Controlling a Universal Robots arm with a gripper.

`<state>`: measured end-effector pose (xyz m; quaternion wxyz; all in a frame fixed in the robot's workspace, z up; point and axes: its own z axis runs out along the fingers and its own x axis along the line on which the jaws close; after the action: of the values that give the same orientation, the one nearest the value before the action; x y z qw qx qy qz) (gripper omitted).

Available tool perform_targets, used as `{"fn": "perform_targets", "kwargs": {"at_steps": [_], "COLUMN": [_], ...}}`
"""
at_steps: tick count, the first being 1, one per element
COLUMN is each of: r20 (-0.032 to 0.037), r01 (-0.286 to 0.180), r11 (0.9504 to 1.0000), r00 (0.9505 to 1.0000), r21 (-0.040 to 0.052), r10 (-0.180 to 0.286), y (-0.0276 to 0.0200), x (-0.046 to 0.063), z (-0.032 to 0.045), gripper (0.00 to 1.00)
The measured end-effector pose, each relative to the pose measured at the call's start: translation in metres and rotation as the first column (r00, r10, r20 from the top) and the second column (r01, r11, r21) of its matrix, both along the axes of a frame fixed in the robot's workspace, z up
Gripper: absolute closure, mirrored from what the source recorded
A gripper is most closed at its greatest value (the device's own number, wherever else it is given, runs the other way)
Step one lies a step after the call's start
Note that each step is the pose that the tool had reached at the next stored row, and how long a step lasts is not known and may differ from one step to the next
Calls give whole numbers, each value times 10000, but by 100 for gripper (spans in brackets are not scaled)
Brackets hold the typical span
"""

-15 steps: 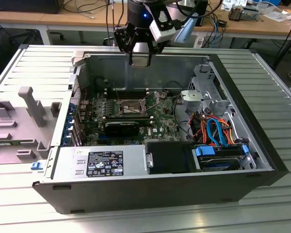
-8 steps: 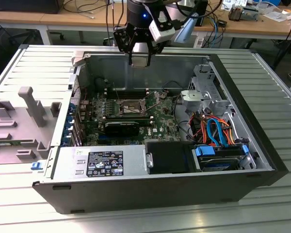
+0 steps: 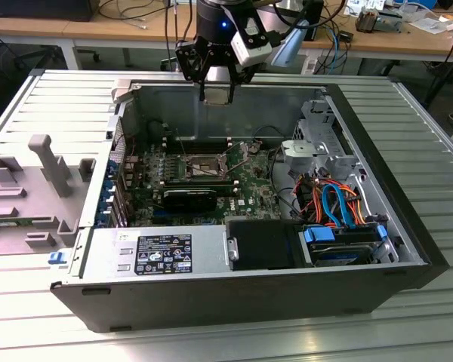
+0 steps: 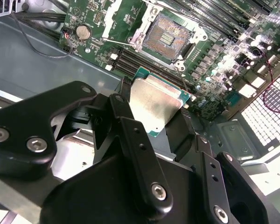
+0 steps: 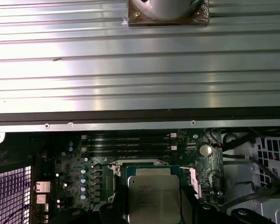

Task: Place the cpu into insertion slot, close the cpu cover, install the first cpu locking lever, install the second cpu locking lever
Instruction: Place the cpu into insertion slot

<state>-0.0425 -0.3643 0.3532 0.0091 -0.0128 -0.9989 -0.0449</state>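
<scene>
My gripper (image 3: 217, 92) hangs over the far wall of the open computer case (image 3: 98, 302), shut on the cpu (image 4: 155, 103). The cpu is a flat square chip with a silver-grey metal top and a green edge, clamped between the two black fingers (image 4: 125, 108). The first wrist view has the cpu (image 5: 154, 196) held level above the motherboard. Below and apart from it lies the insertion slot (image 4: 170, 33), a square dark socket with a silver rim and bare contacts. In the exterior view the insertion slot (image 3: 204, 164) sits mid-board, with thin metal levers standing up beside it.
Long black memory slots (image 5: 128, 142) run beside the socket. A black card (image 3: 192, 198) lies just in front of it. A labelled power supply (image 3: 162, 253), a drive with blue and orange cables (image 3: 340, 204) and a grey fixture (image 3: 38, 181) outside the case flank the board.
</scene>
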Motion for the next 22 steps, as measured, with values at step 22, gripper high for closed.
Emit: {"fn": "perform_targets", "kwargs": {"at_steps": [22], "r20": [0], "r01": [0], "r11": [10000], "r00": [10000], "r21": [0], "r10": [0], "y": [-17], "x": [-55], "z": [-11], "gripper": [45]}}
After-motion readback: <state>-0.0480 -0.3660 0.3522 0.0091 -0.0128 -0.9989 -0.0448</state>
